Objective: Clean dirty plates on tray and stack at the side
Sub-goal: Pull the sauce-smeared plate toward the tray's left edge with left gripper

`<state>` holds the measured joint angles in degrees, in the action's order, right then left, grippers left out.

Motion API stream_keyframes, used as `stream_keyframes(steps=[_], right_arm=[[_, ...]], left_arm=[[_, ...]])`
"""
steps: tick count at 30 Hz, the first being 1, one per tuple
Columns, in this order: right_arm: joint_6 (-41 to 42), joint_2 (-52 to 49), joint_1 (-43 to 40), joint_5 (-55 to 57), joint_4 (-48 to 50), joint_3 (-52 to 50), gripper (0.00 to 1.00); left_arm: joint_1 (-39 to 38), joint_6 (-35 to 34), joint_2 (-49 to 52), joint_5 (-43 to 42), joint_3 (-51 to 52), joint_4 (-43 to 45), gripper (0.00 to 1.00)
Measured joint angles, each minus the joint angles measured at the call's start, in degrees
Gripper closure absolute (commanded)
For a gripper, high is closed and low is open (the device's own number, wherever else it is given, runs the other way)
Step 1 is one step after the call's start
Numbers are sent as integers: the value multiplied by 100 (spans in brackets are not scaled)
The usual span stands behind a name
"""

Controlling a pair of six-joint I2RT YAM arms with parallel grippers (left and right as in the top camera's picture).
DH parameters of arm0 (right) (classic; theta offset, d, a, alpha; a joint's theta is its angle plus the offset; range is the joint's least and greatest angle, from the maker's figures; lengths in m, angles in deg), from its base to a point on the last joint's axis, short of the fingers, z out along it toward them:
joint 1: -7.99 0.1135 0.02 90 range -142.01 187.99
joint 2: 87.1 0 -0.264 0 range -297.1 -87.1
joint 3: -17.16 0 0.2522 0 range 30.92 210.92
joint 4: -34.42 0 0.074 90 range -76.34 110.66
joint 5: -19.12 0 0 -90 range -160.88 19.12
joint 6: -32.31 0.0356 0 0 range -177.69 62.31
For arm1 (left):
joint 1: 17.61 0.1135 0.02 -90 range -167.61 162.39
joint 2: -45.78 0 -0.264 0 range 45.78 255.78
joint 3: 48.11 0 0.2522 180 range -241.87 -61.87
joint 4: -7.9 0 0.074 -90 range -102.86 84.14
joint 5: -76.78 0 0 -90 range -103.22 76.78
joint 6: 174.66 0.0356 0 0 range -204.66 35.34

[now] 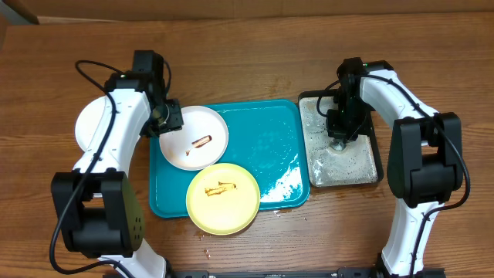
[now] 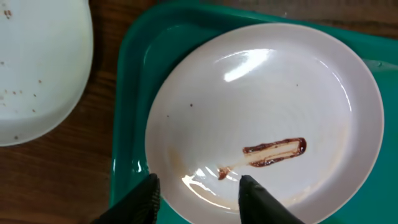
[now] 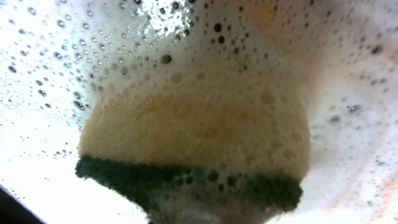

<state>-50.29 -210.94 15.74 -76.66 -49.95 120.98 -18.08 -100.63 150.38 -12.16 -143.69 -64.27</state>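
Observation:
On the teal tray (image 1: 270,139) lie two plates: a white plate (image 1: 193,137) with a brown smear (image 2: 273,152) near its middle, and a yellow-green plate (image 1: 223,197), also smeared, overhanging the front rim. A third plate, white (image 1: 94,123), rests on the table left of the tray. My left gripper (image 2: 199,196) is open astride the smeared white plate's near rim, one finger (image 2: 146,199) over the tray and the other over the plate. My right gripper (image 1: 338,141) is down in the foam, shut on a yellow-and-green sponge (image 3: 193,124); its fingers are hidden.
A black tray (image 1: 376,135) of foamy water (image 1: 347,166) stands right of the teal tray. Wet foam streaks (image 1: 285,181) lie on the teal tray's right half. Bare wooden table surrounds everything.

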Motion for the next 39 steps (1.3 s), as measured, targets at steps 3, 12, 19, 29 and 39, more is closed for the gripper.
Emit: stream_keyframes(steps=[3, 12, 19, 29, 39], right_arm=[[2, 0, 0, -4, -11, 0, 96], [4, 0, 0, -24, -101, 4, 96], [2, 0, 0, -24, -249, 4, 96], [2, 0, 0, -24, -295, 4, 96], [4, 0, 0, -28, -313, 4, 96]], left_arm=[[96, 11, 0, 0, 210, 247, 60], [173, 9, 33, -2, 1327, 1082, 59], [175, 9, 33, -4, 1438, 1311, 57], [177, 9, 33, -2, 1438, 1484, 57], [175, 9, 33, -44, 1416, 1512, 55]])
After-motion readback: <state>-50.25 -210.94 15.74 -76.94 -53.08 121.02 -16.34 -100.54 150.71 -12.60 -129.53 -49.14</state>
